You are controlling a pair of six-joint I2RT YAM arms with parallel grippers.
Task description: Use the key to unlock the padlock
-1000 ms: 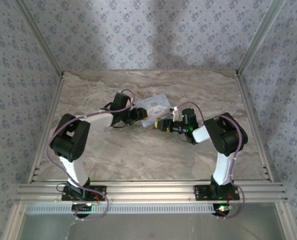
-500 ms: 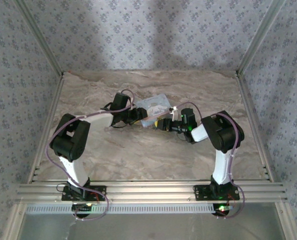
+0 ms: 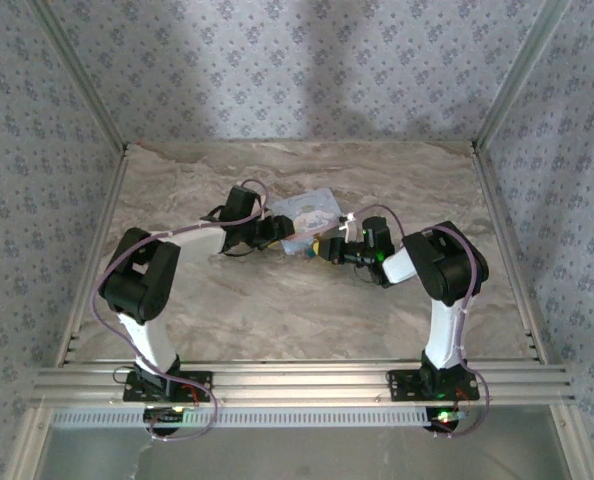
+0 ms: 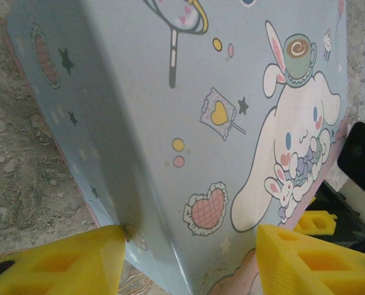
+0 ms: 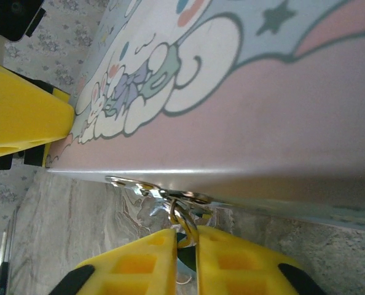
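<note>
The pastel blue cartoon-dog box (image 3: 307, 212) lies mid-table. My left gripper (image 3: 277, 233) straddles its near corner (image 4: 170, 123). One yellow finger (image 4: 66, 264) presses the side wall by a small rivet, and the other lies against the lid. At the box's front edge a silvery hasp (image 5: 164, 192) carries the padlock (image 5: 184, 215). Its metal loop and dark body sit pinched between the fingers of my right gripper (image 5: 185, 236), which is shut on it. In the top view the right gripper (image 3: 319, 248) is at the box's near right side. The key is out of view.
The table is marble-patterned (image 3: 277, 310), with patterned walls and metal rails around it. Both arms bend inward and their wrists nearly meet at the box. The left gripper's yellow finger (image 5: 23, 117) sits close beside the box in the right wrist view.
My right gripper has closed its fingers on the padlock. The left arm and the box have stayed put.
</note>
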